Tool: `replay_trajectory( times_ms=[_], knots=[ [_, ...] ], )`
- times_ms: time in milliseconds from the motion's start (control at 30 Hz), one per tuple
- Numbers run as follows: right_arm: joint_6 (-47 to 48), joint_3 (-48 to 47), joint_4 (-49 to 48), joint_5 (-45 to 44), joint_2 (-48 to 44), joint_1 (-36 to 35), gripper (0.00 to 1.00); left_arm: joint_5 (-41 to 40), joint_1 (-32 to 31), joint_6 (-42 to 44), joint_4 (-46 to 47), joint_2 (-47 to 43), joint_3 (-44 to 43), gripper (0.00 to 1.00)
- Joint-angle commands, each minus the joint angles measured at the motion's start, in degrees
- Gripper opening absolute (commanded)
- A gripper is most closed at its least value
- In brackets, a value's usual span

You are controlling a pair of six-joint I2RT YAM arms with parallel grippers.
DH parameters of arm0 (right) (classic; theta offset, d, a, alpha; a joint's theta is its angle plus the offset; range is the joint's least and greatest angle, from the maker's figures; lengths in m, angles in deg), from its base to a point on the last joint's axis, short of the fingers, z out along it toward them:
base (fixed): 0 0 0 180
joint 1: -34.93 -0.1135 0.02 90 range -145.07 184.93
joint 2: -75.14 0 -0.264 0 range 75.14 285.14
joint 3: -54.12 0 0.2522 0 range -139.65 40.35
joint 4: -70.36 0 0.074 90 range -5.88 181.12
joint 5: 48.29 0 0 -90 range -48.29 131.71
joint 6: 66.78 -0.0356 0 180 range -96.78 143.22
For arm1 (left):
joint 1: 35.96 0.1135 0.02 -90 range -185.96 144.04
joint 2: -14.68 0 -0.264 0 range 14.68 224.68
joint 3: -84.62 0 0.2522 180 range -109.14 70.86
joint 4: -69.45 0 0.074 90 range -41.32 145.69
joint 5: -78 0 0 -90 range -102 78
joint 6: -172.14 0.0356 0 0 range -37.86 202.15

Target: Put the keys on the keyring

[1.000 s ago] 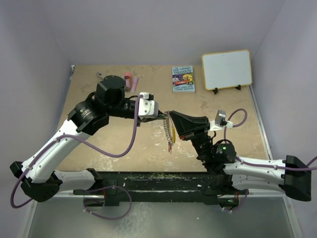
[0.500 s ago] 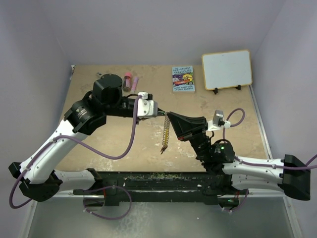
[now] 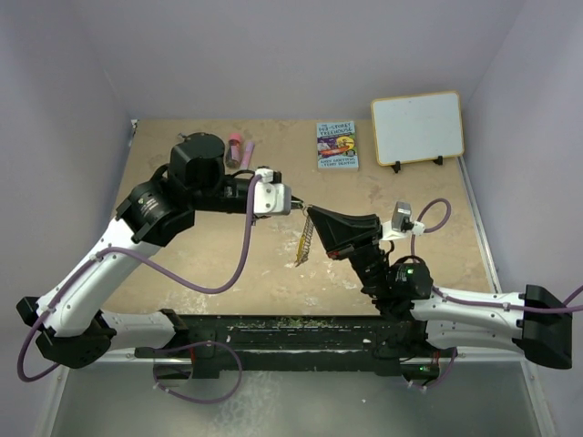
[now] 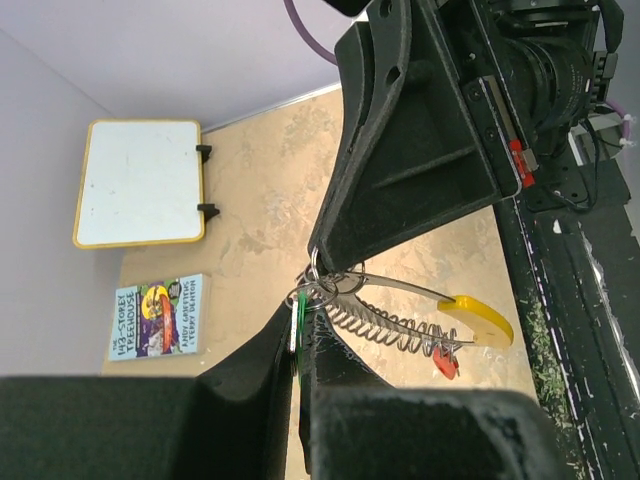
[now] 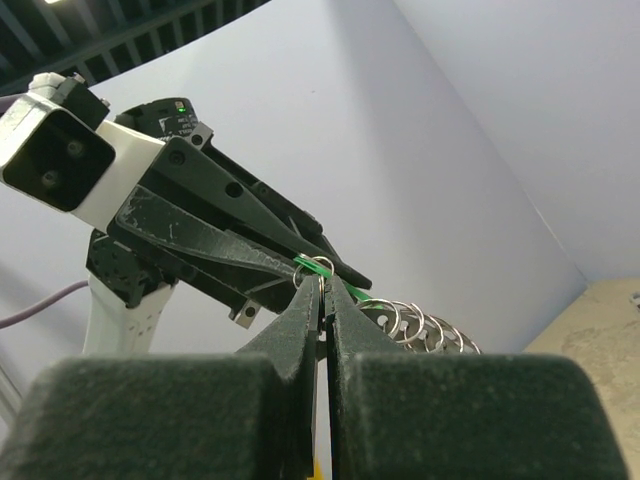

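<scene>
jaws shut both sides: left on flat green key [image 4: 298, 312], right on thin silver keyring [image 4: 386, 328], coiled, yellow key beside it.

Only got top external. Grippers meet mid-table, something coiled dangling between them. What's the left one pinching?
Observer: The left wrist view shows the left gripper shut on the small key with the green plastic tag.
Operator: And the right?
Observer: In the right wrist view, the right gripper is shut on the thin silver wire of the large coiled keyring, right beside the green tag.
Operator: Any key on it already?
Observer: A small key with a red tag hangs at the coil's far end, by the yellow key.
</scene>
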Motion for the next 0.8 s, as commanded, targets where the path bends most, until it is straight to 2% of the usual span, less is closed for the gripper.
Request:
replay_trajectory(
  times_ms=[0, 100, 233, 267, 333, 500, 667, 767],
  knots=[
    [-0.23, -2.01, 0.40, -0.14, -2.24, -0.03, 0.00, -1.86, -0.17, 5.61, -1.19, 0.19, -4.20, 0.03],
    [-2.04, -2.64, 8.32, -2.80, -3.80, -0.06, 0.07, -4.85, -0.19, 10.85, -2.12, 0.45, -2.91, 0.03],
    [-4.03, -1.54, 15.03, -7.46, -6.21, -0.04, 0.34, -8.17, -0.17, 15.81, 0.86, -0.13, 1.56, 0.03],
    [-4.63, -1.10, 17.22, -8.93, -7.24, -0.02, 0.64, -8.39, -0.16, 16.86, 1.23, 0.04, 2.38, 0.03],
    [-6.78, -1.55, 26.67, -13.07, -10.14, -0.02, 0.83, -8.87, -0.17, 19.43, 1.72, 0.90, 3.54, 0.03],
    [-15.10, -3.30, 53.31, -23.93, -19.51, 0.07, 0.87, -14.08, -0.17, 27.28, 5.94, 4.76, 7.75, 0.03],
    [-31.91, -4.91, 83.69, -32.12, -26.19, 0.07, 0.91, -20.63, -0.03, 34.33, 14.15, 9.77, 13.23, 0.03],
    [-39.45, -3.78, 92.46, -32.25, -30.55, 0.07, 0.91, -22.42, 1.80, 37.21, 19.57, 14.80, 15.00, 0.03]
  ],
)
